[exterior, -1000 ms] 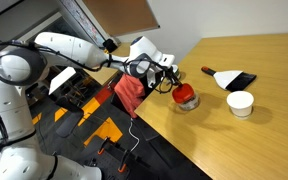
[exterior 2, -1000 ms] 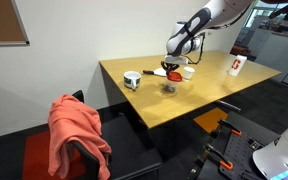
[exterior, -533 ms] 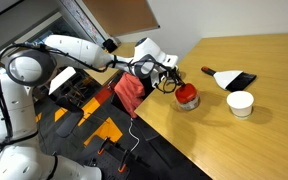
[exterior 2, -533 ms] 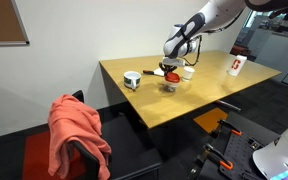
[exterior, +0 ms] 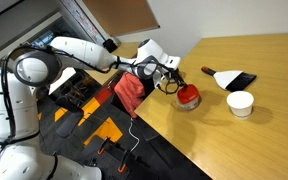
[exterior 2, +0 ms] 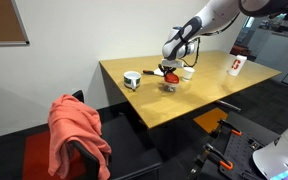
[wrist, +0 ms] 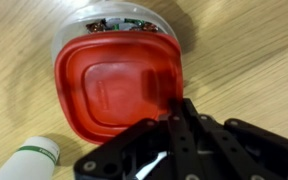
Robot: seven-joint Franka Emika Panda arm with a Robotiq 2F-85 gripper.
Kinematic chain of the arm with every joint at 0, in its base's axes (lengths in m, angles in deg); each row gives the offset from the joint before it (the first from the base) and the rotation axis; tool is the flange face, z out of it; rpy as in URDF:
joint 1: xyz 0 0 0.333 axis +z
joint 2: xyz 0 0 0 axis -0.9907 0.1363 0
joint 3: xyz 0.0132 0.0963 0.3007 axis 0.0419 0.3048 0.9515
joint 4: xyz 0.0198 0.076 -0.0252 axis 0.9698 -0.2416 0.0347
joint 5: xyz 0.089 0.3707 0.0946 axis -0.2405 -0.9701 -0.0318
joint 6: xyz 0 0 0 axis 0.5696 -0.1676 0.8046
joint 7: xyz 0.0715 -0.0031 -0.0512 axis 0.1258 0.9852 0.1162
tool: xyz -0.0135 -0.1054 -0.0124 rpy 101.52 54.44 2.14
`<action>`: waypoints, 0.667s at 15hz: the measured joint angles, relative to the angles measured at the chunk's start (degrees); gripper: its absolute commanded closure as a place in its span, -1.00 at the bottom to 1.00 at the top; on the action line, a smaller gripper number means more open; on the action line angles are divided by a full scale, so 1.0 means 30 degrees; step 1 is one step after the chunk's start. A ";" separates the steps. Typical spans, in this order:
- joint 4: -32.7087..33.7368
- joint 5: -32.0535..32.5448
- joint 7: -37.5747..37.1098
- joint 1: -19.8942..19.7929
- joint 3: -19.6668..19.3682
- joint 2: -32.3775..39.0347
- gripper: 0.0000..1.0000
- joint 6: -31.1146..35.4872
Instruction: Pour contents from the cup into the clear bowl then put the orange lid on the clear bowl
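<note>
Pinches the near edge of the orange lid [wrist: 109, 85] with the hand [wrist: 176, 108] closed down tight, as seen from the wrist; holds the lid over the clear bowl [wrist: 114, 18], with only the bowl's far rim showing past the lid. Shows the cup [wrist: 26, 160], green and white, near the lid on the wooden worktop [wrist: 254, 50]. Places, in an exterior view, a white cup [exterior: 240, 103] and a dark flat object [exterior: 234, 79] farther along the worktop, well apart from the bowl

orange lid [wrist: 114, 85] over clear bowl [wrist: 119, 18], cup [wrist: 29, 160] nr.
</note>
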 measured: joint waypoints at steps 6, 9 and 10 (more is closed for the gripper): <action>0.0047 -0.0013 0.0000 -0.0004 -0.0006 -0.0005 0.96 -0.0181; 0.0084 -0.0013 0.0000 -0.0004 -0.0035 -0.0043 0.96 -0.0727; 0.0111 -0.0013 0.0000 -0.0004 -0.0045 -0.0061 0.96 -0.0997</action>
